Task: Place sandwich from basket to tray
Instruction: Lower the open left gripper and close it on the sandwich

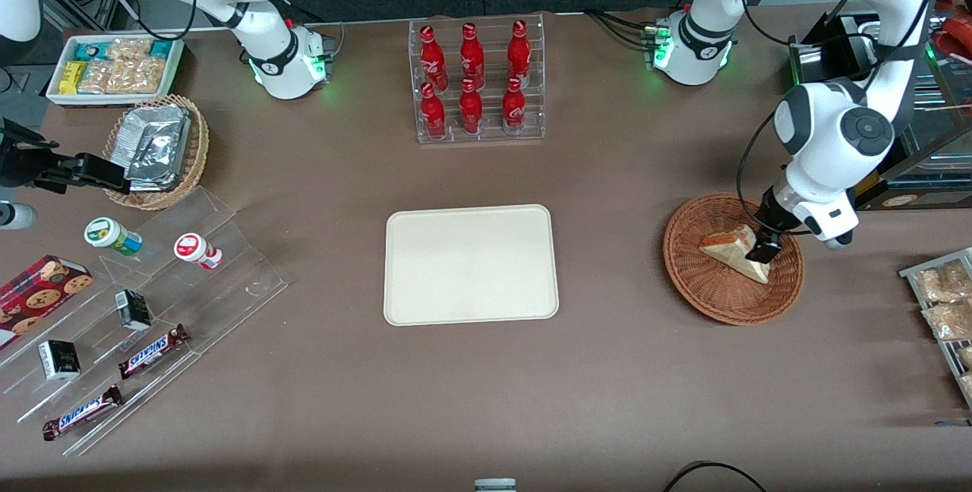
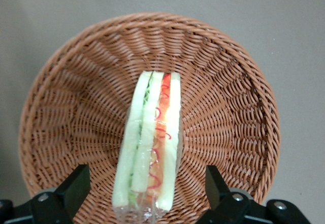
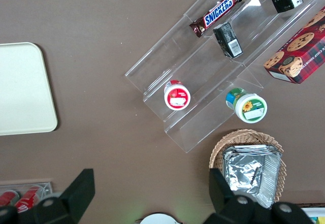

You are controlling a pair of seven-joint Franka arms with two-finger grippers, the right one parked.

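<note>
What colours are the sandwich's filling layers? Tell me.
Red-orange and green between pale bread, clearest in the left wrist view: sandwich in the basket, under the open gripper.

**Gripper over the basket with the sandwich**

The gripper [image 1: 763, 250] is hovering over the reddish wicker basket [image 1: 695, 279], toward the working arm's end of the table, above the sandwich [image 1: 730, 247]. The sandwich wedge is lying in the basket. The cream tray [image 1: 471, 264] is lying flat mid-table, well apart from the basket. A rack of red bottles [image 1: 476, 80] is standing farther from the camera than the tray.
</note>
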